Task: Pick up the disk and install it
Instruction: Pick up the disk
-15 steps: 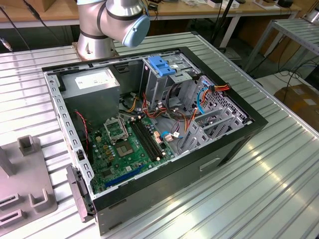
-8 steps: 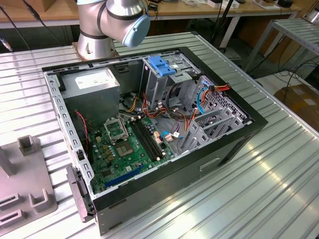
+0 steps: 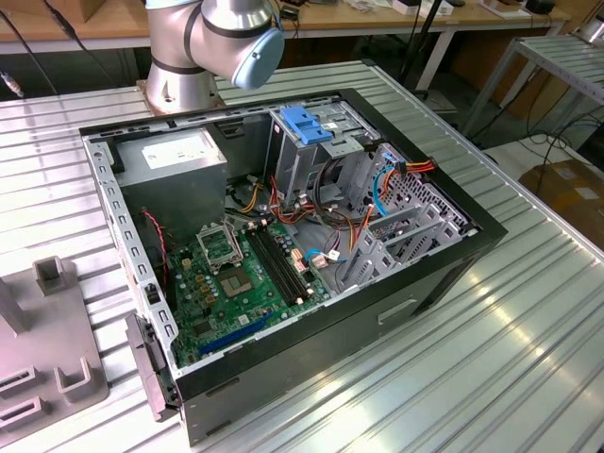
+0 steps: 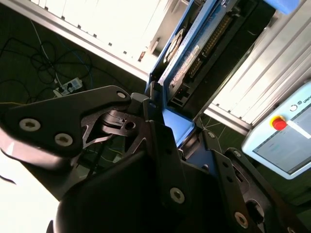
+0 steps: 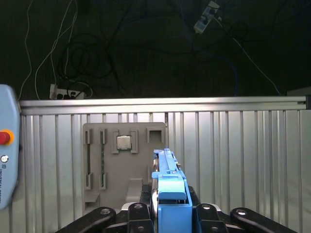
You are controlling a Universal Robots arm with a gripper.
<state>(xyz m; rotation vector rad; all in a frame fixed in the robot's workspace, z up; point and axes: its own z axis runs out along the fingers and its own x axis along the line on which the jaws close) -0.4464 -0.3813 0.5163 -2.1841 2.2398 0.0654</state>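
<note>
Over the ribbed aluminium surface (image 5: 243, 145), the black end effector (image 5: 172, 209) grips the flat silver-grey, blue-framed disk (image 5: 166, 164), its long axis pointing straight out from it.

Blue-framed disk (image 5: 170, 188), ribbed silver table (image 5: 243, 155)

Place: robotics lab or workshop | robot arm (image 3: 212, 38) standing on a ribbed aluminium surface (image 3: 528, 359) | opened computer case (image 3: 396, 321), bare motherboard (image 3: 231, 283) | teach pendant (image 4: 272, 145) with red stop button (image 4: 279, 123) | tangled cables (image 5: 80, 65) and power strip (image 5: 68, 91) on dark floor (image 5: 146, 48) | wooden benches (image 3: 377, 21) behind
</note>
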